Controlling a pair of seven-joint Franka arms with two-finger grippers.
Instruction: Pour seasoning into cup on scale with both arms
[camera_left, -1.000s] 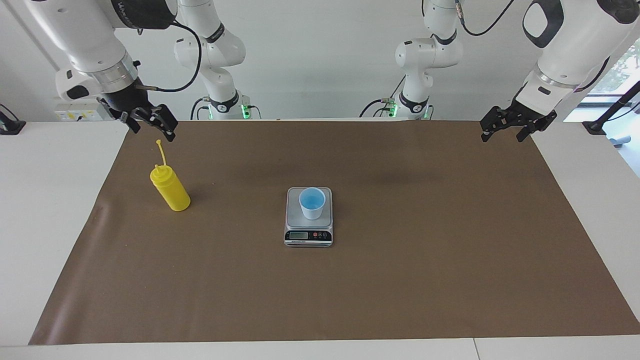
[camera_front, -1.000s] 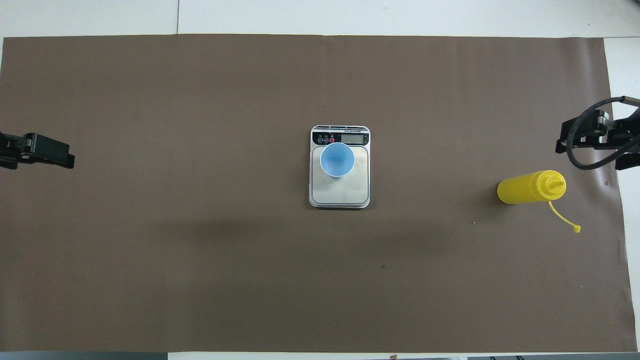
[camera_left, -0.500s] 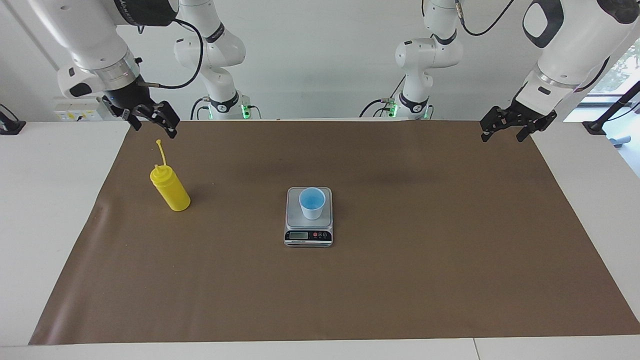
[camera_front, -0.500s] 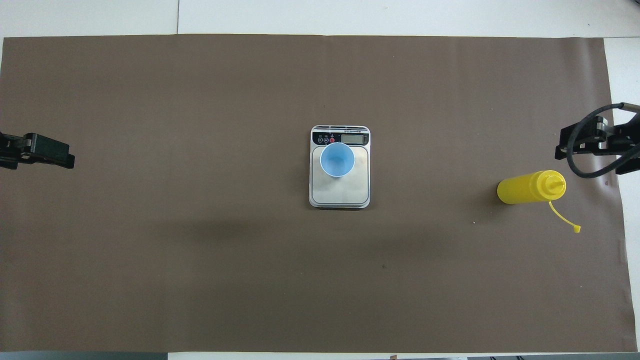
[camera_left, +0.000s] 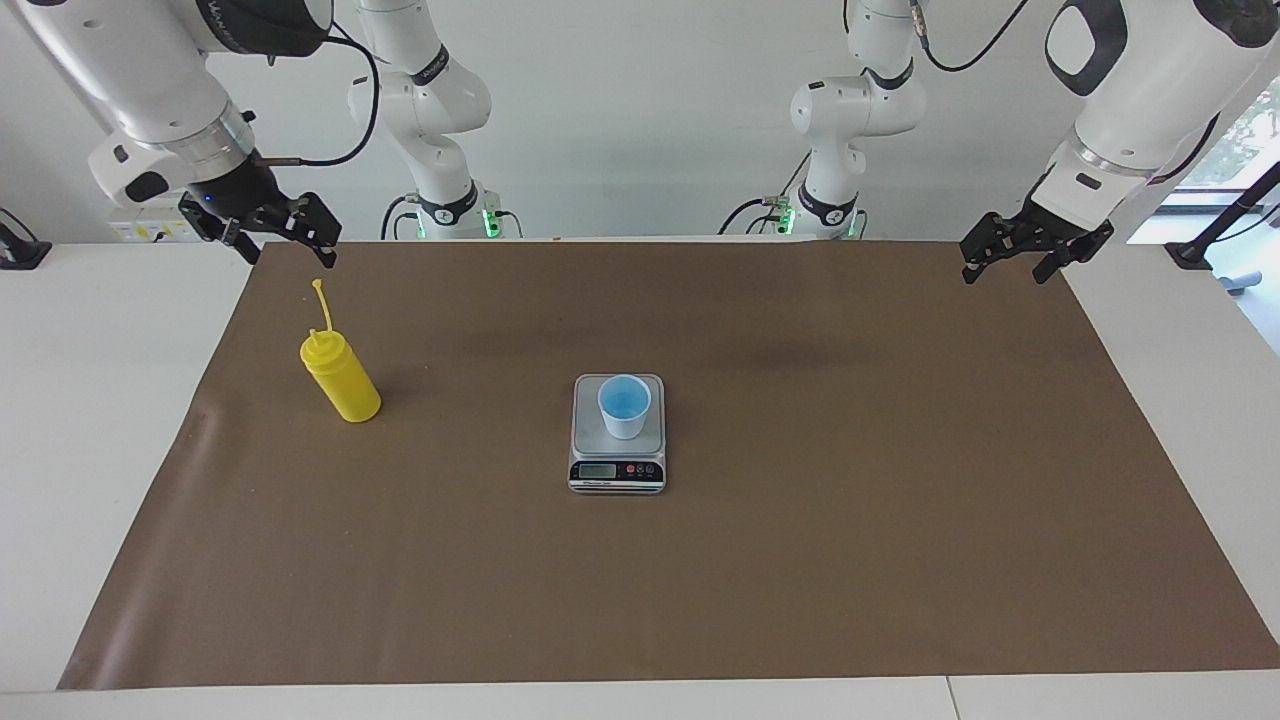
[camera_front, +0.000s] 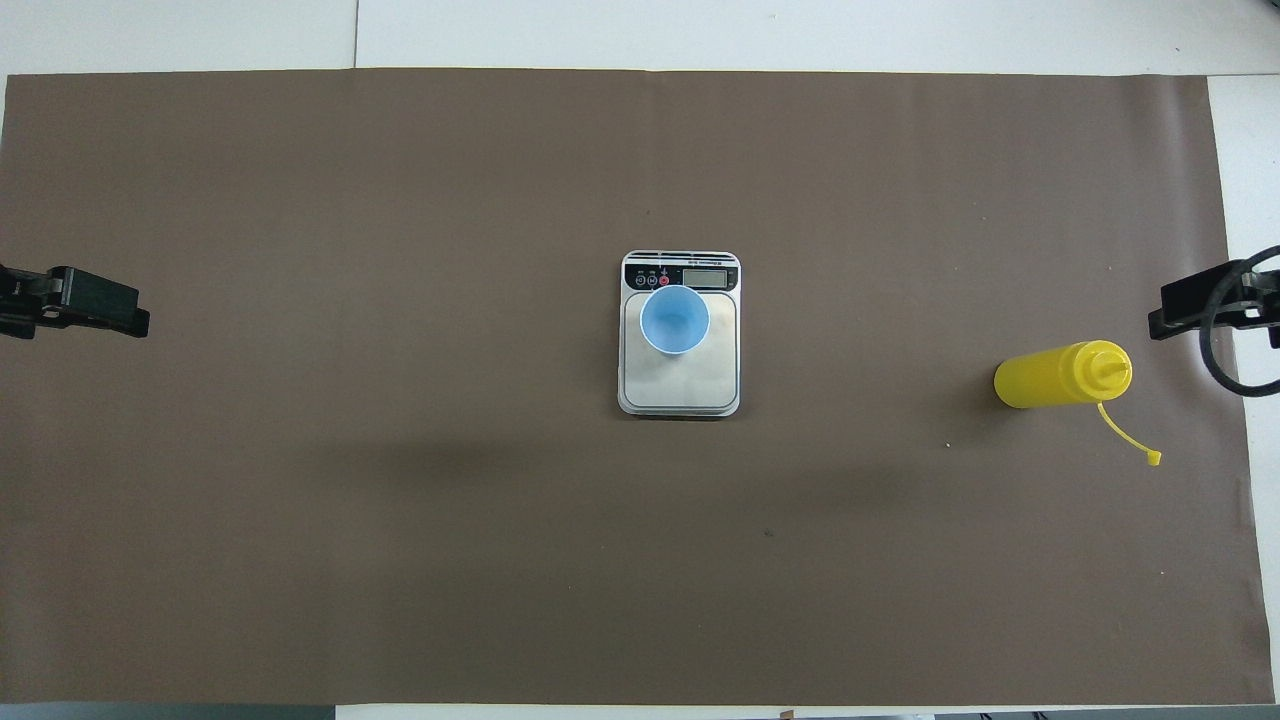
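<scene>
The yellow seasoning bottle (camera_left: 340, 378) stands upright on the brown mat toward the right arm's end, its cap strand sticking up; it also shows in the overhead view (camera_front: 1060, 375). The light-blue cup (camera_left: 624, 405) stands on the silver scale (camera_left: 617, 470) at the mat's middle; the cup (camera_front: 675, 318) and the scale (camera_front: 680, 390) also show from above. My right gripper (camera_left: 290, 252) is open and empty, raised over the mat's edge, apart from the bottle; it shows from above too (camera_front: 1200, 310). My left gripper (camera_left: 1005, 272) waits open over the mat's other end, also seen from above (camera_front: 115, 312).
A brown mat (camera_left: 800, 560) covers most of the white table (camera_left: 90, 420). Two more white arms stand at the robots' end of the table. The scale's display panel faces away from the robots.
My right gripper has drawn back from near the bottle's cap strand toward the right arm's end of the table. Bottle, cup, scale and left arm have not moved.
</scene>
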